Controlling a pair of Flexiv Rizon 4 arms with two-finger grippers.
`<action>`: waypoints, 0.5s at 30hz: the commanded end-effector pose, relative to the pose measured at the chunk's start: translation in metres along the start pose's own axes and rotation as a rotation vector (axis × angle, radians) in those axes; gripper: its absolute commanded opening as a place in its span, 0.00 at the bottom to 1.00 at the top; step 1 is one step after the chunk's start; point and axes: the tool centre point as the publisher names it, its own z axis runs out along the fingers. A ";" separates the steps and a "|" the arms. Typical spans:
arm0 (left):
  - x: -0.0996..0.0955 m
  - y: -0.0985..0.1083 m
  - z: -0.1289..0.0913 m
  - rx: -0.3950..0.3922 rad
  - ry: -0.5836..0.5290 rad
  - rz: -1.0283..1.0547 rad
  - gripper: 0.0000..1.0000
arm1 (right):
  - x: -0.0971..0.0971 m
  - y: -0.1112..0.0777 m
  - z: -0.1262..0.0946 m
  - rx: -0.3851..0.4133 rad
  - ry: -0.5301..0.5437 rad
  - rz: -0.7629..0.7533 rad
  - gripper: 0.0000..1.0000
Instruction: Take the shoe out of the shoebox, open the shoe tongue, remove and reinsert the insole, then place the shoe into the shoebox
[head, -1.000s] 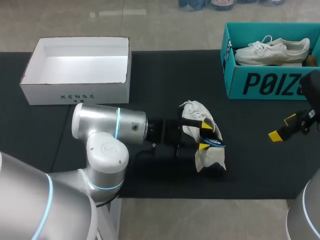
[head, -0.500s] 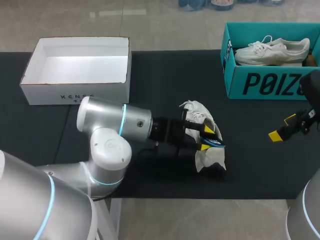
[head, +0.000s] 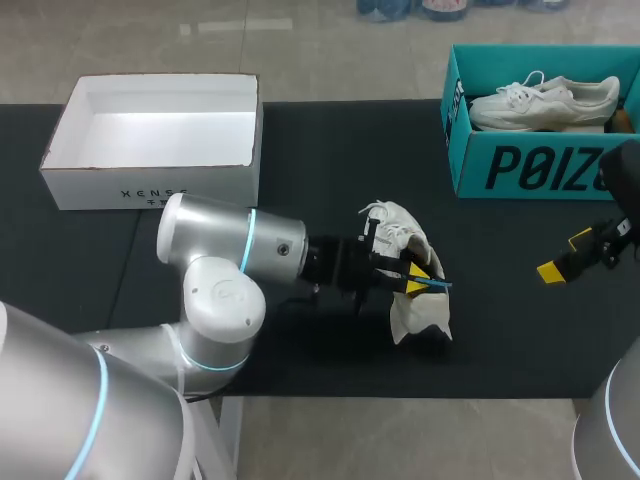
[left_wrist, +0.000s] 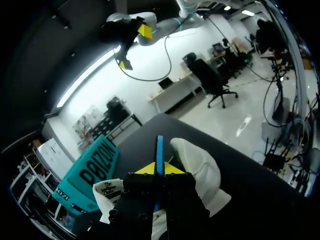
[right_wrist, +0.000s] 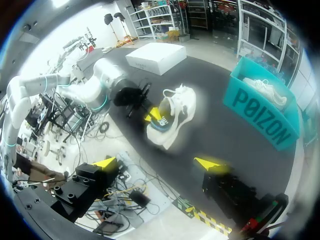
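Shoe (head: 405, 232), white, seemingly light and soft-sided, lying near the middle of the bench (head: 300, 170); left gripper (left_wrist: 159, 169) pinched onto the thin, probably floppy blue insole (left_wrist: 159, 146) at the shoe's opening, best taken by its edge; right gripper (head: 565, 256) wide open, empty.
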 end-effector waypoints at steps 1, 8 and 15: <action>-0.003 -0.003 0.000 -0.024 0.004 0.023 0.00 | 0.001 -0.002 0.000 -0.002 -0.003 0.000 1.00; -0.009 0.005 -0.005 -0.067 0.008 0.100 0.00 | 0.001 -0.002 0.000 -0.002 -0.003 0.000 1.00; -0.020 0.032 -0.003 -0.096 0.034 0.149 0.00 | 0.001 -0.002 0.000 -0.002 -0.003 0.000 1.00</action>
